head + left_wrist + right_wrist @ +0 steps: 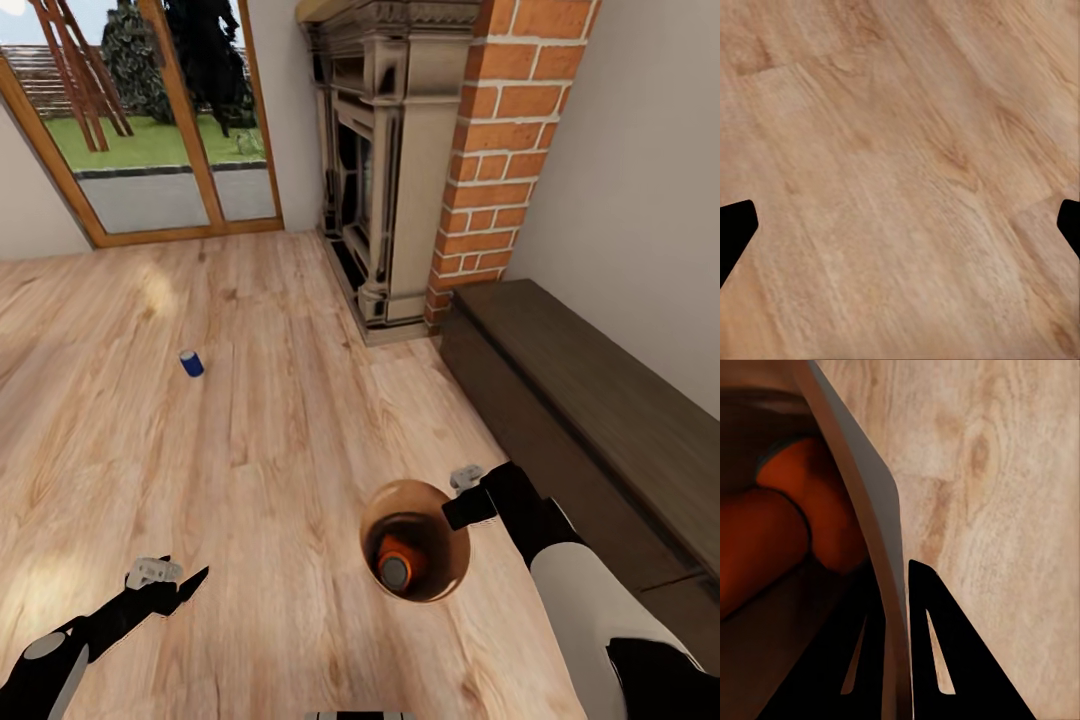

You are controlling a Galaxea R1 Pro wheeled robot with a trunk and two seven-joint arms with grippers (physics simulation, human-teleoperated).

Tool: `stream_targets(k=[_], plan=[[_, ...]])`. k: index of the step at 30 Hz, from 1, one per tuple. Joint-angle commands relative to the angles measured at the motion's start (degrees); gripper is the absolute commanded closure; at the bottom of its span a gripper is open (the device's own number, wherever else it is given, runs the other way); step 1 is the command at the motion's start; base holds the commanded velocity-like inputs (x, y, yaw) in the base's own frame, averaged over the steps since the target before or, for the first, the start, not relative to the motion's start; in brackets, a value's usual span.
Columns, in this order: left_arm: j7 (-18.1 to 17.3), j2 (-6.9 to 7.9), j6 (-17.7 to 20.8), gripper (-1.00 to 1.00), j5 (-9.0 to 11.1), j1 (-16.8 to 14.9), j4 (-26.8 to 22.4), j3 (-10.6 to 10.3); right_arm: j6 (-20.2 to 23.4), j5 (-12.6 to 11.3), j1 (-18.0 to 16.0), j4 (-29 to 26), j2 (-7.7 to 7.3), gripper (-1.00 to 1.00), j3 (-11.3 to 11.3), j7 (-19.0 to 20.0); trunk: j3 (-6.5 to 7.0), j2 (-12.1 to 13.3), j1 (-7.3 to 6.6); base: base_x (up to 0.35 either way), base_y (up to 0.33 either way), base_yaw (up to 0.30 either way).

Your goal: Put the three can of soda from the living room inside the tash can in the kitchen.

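Your head camera looks forward and down from high up, over the wood floor [270, 420] toward the far glass doors [150, 120] and fireplace [395, 160]. Your left wrist camera faces straight down at that same floor [900, 172], fairly close. Your right wrist camera sits very close against the tash can [881, 540] rim, which the head view shares [372, 520].

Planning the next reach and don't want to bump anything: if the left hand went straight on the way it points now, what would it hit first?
Most likely the light wood floor: the left hand, fingers spread wide, faces bare planks with nothing between, though depth is unclear.
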Motion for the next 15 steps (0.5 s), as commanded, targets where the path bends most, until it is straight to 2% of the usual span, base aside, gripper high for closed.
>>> stream_targets(k=[1,15], plan=[[0.0,0.0,0.0,-1.0,0.0,0.0,0.0,0.0,0.5,-0.9,0.0,0.0,0.02,1.0,0.0,0.2,0.01,0.0,0.0,0.258,0.214,0.0],[0.0,-0.06,0.0,-1.0,0.0,0.0,0.0,0.0,0.6,-1.2,0.0,0.0,0.02,1.0,-0.1,0.3,-0.04,0.0,0.0,0.259,0.224,0.009]])
